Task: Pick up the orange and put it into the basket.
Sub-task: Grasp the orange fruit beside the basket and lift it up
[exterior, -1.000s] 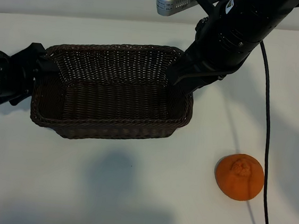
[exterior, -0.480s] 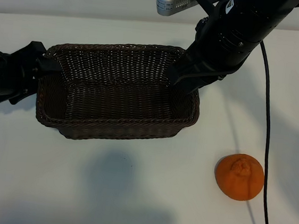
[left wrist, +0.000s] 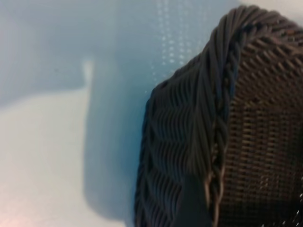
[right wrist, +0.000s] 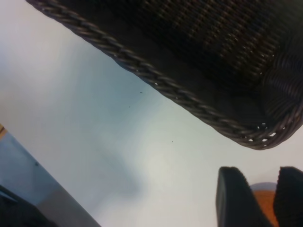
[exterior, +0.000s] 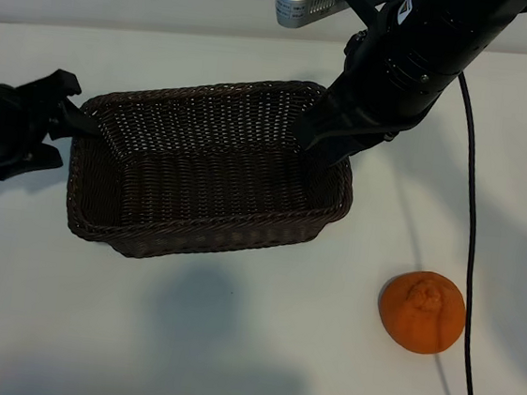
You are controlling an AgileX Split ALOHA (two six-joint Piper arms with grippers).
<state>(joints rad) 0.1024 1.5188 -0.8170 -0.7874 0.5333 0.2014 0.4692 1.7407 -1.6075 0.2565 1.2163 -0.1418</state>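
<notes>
White tabletop (exterior: 229, 345), plain pale wall behind. Exterior view: wicker basket (exterior: 203, 238) sits flat, shadow on the table beneath at 6 o'clock. Left gripper (exterior: 72, 119) at the basket's 9 o'clock end, one fingertip reaching over the braided rim; fingers spread wide, and whether they actually pinch the wall is hard to say. Right gripper (exterior: 321, 147) comes down at the basket's 2 o'clock corner, black arm over it; its fingertips are hidden against the weave, so cannot tell if the rim is pinched. Orange (exterior: 422, 311) rests on the table at 4 o'clock from the basket, well apart, untouched, stem end up. Black cable (exterior: 470, 229) runs down just beside the fruit.

Left wrist view: basket's rounded corner and braided rim (left wrist: 215, 118) fill the frame, close up; dark finger (left wrist: 191, 203) lies against the outer weave.

Right wrist view: basket rim (right wrist: 156, 85) crosses overhead, table below. Two dark fingers (right wrist: 234, 198) stand partly apart, a sliver of orange (right wrist: 262, 201) seen between them, farther off.
</notes>
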